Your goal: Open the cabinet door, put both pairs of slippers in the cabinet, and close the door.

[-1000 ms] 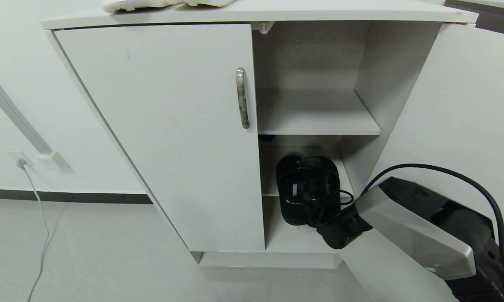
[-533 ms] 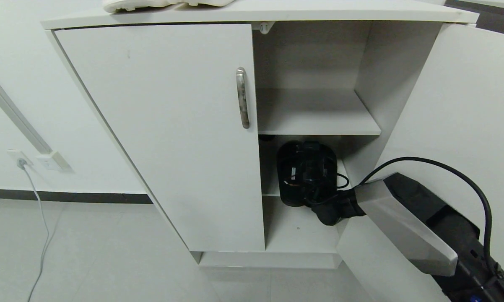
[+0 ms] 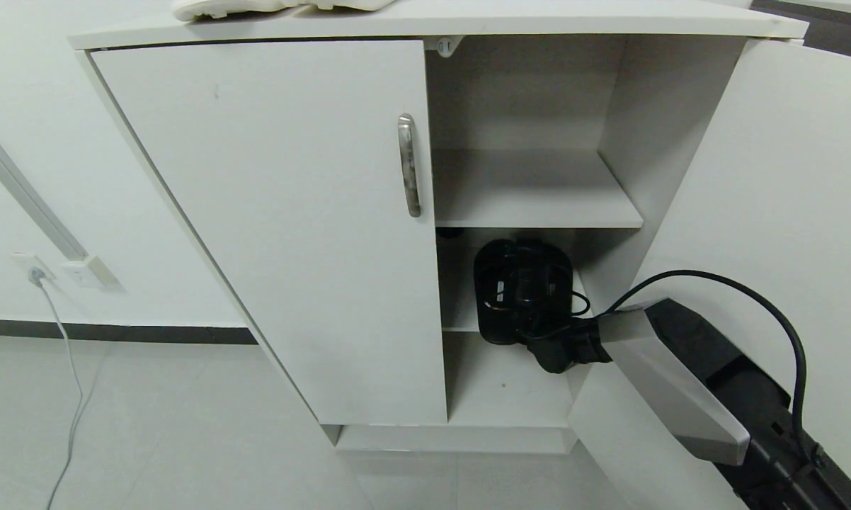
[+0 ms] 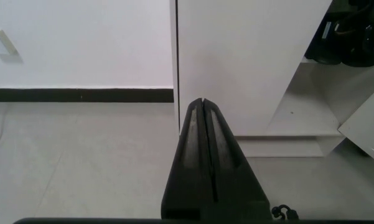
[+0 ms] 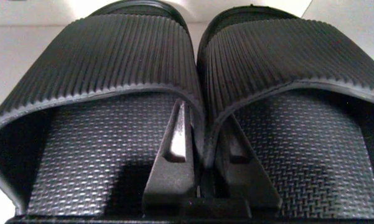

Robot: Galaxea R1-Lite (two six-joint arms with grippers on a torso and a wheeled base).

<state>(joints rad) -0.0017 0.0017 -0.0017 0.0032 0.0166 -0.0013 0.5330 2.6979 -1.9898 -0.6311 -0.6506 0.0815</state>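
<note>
Left gripper (image 4: 203, 103) hangs low, back from the cabinet, jaws pressed shut on nothing. Right gripper (image 5: 203, 146) is inside the open side, jaws narrowed to a slim gap. They clamp the two touching inner side walls of the pair of black ribbed rubber slippers (image 3: 493, 283). Pair is level w/ the lower inner shelf (image 3: 461, 327), heel ends toward the gripper; can't tell if soles rest on it yet.

Handling, prob.: light, soft, bendy rubber, grippy not slick, nothing to break. That middle pinch keeps both together, tho outer edges may sag.

White laminate cabinet (image 3: 432, 27): left door (image 3: 270, 212) shut, right door (image 3: 772, 177) swung wide. Farther up, pale cream slippers (image 3: 255, 7) lie on top.

Vs 1 s ago: black pair was lower, in front of the bottom compartment; now raised & pushed deeper.
</note>
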